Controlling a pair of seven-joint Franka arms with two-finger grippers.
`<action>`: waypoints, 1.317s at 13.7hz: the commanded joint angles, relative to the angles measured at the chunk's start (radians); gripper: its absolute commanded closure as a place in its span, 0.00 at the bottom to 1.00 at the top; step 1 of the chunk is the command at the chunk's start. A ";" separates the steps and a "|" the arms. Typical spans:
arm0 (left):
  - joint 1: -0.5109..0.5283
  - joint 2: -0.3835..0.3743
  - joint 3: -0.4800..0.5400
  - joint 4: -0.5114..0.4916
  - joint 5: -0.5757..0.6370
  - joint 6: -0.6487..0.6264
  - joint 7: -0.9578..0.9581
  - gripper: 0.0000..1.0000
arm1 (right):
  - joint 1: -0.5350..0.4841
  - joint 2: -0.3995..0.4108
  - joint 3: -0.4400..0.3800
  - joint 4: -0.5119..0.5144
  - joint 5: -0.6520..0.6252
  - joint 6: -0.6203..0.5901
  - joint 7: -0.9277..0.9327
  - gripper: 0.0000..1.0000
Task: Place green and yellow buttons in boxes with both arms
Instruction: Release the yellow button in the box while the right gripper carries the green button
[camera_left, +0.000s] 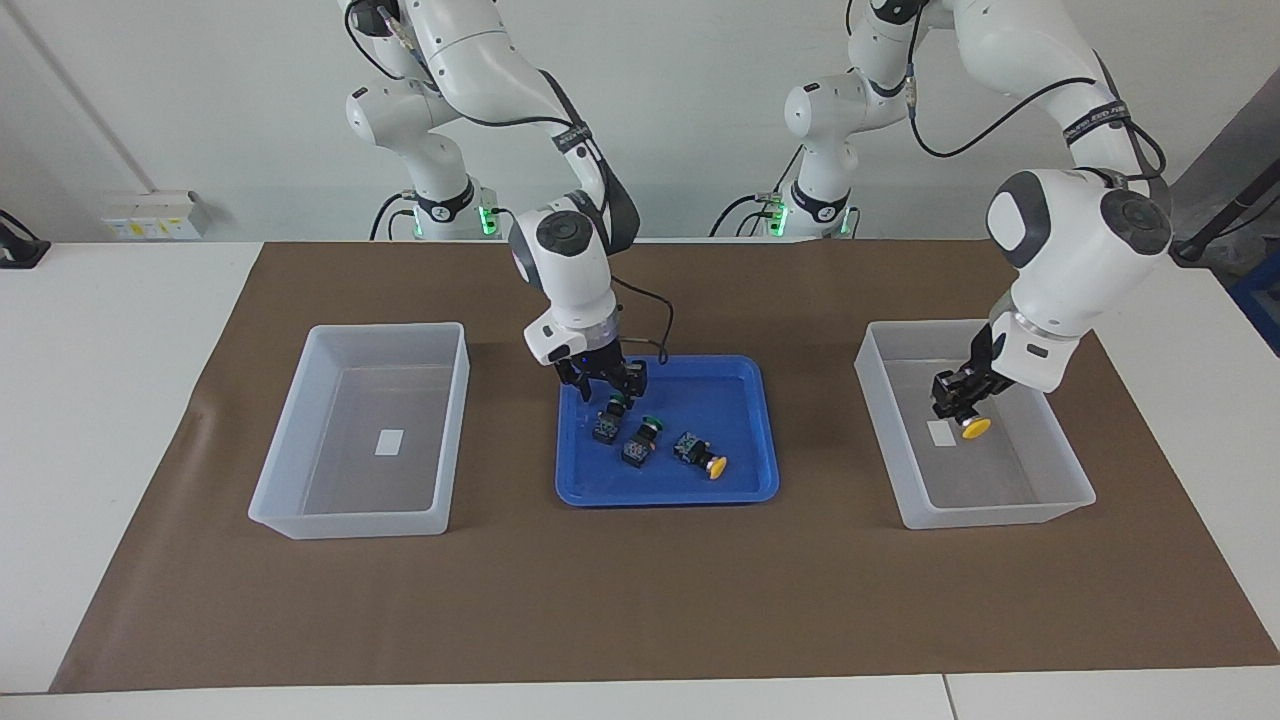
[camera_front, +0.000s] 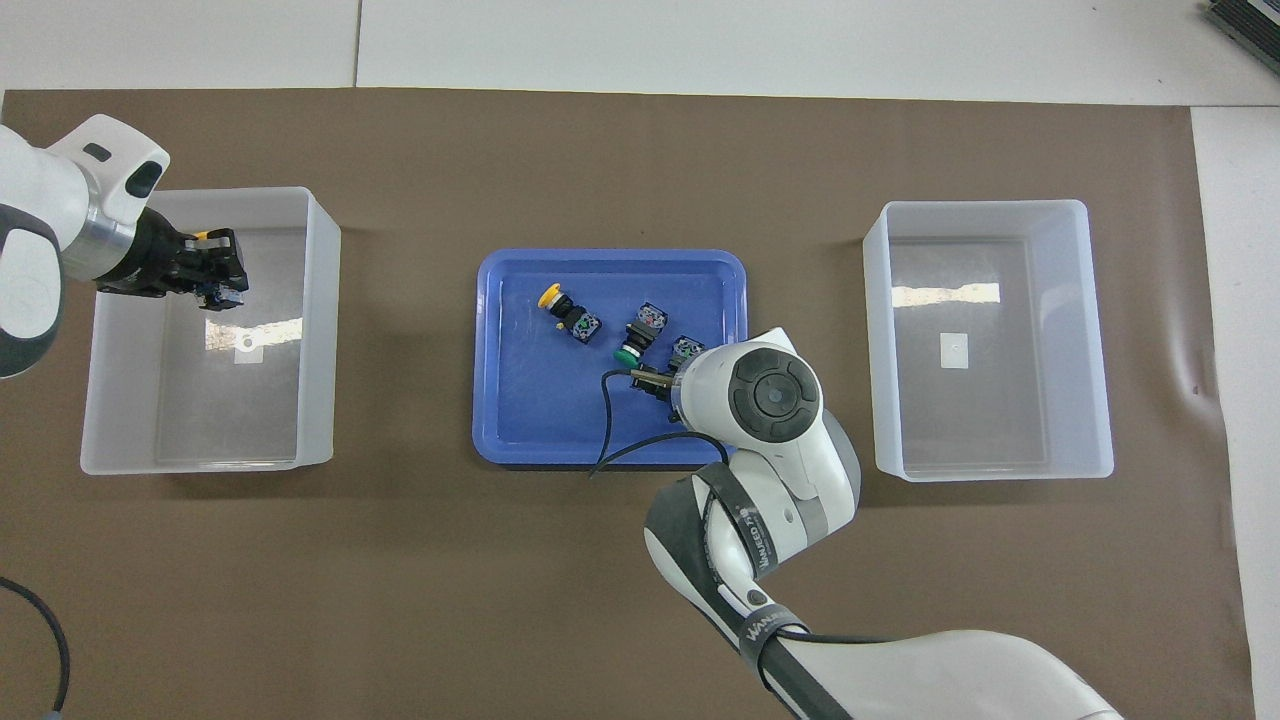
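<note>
My left gripper (camera_left: 962, 398) (camera_front: 215, 272) is shut on a yellow-capped button (camera_left: 976, 428) and holds it within the walls of the box (camera_left: 985, 510) (camera_front: 190, 462) at the left arm's end. My right gripper (camera_left: 604, 385) is open, low over the blue tray (camera_left: 740, 480) (camera_front: 510, 420), with its fingers astride a green button (camera_left: 607, 422) (camera_front: 686, 348). A second green button (camera_left: 640, 442) (camera_front: 638, 335) and a yellow button (camera_left: 700, 456) (camera_front: 565, 310) lie in the tray. The box (camera_left: 350, 525) (camera_front: 990, 470) at the right arm's end holds only its label.
A brown mat (camera_left: 640, 600) covers the table's middle under the tray and both boxes. A black cable (camera_front: 610, 430) hangs from the right wrist over the tray's edge nearest the robots.
</note>
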 joint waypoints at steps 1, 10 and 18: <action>0.052 -0.053 -0.007 -0.197 0.005 0.203 0.107 1.00 | 0.003 0.015 -0.003 -0.006 0.013 0.029 0.003 0.45; 0.031 0.004 -0.010 -0.156 0.003 0.200 0.103 0.00 | -0.040 -0.078 -0.017 0.140 0.010 -0.239 0.008 1.00; -0.297 0.039 -0.008 -0.052 0.000 0.197 -0.594 0.00 | -0.366 -0.209 -0.017 0.169 -0.041 -0.445 -0.612 1.00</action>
